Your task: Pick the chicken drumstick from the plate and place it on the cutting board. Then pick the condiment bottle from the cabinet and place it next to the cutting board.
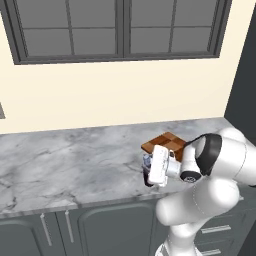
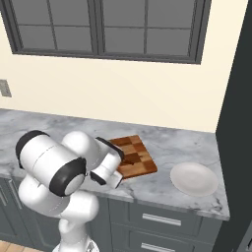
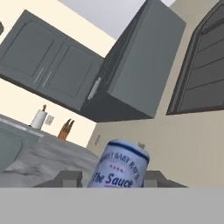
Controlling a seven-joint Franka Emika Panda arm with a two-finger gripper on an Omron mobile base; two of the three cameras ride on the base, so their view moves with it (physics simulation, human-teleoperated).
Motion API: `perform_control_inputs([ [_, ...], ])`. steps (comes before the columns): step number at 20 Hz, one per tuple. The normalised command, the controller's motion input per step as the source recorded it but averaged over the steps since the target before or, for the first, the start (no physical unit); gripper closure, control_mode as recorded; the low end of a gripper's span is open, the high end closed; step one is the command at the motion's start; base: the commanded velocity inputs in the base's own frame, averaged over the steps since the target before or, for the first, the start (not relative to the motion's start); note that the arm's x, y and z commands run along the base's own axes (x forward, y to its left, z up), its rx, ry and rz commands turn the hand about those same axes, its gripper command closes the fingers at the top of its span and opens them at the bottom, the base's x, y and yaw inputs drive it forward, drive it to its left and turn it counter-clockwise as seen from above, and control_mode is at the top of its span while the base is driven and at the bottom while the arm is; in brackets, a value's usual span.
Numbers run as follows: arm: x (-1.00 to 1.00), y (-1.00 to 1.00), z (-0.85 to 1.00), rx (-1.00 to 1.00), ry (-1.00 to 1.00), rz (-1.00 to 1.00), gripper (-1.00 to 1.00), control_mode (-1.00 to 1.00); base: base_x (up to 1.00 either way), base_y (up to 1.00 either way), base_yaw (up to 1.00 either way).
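Observation:
The condiment bottle (image 3: 120, 168) fills the gap between my gripper's (image 3: 111, 179) two fingertips, its blue-and-white label reading "The Sauce". A thin gap shows beside the left fingertip (image 3: 69, 178), so the jaws stand slightly open around it. In the left base view the gripper (image 1: 146, 170) is low over the counter's front edge with the dark bottle (image 1: 148, 180) in it, just left of the checkered cutting board (image 1: 167, 144). My arm covers part of the board (image 2: 135, 157). The white plate (image 2: 194, 178) lies bare to the board's right. The chicken drumstick is on the cutting board, partly hidden. The tall dark cabinet (image 2: 240, 123) stands at the right.
The grey marble counter (image 1: 75, 160) stretches left of the bottle. Grey drawers with silver handles (image 2: 160, 219) sit below the counter. A window (image 1: 120, 27) is in the wall behind. Grey wall cabinets (image 3: 140, 65), a paper roll (image 3: 39, 119) and a knife block (image 3: 65, 129) are farther off.

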Motion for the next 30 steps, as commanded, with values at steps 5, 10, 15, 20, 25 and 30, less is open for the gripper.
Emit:
perform_control_inputs([
  [5,-0.05,-0.05,-0.37,0.00,-0.16,0.00,-1.00,-1.00,0.00,0.00,0.00],
  [10,-0.04,-0.18,-0.33,0.04,-0.13,0.00,-1.00,-1.00,0.00,0.00,0.00],
  [15,-0.02,-0.27,-0.37,0.07,-0.09,0.00,-1.00,-1.00,0.00,0.00,0.00],
  [20,-0.07,-0.24,-0.41,0.07,-0.09,0.00,-1.00,-1.00,0.00,0.00,0.00],
  [25,-0.06,-0.08,-0.29,0.08,-0.06,0.00,-1.00,-1.00,0.00,0.00,0.00],
  [30,-0.05,0.00,-0.13,0.07,-0.01,0.00,-1.00,-1.00,0.00,0.00,0.00],
])
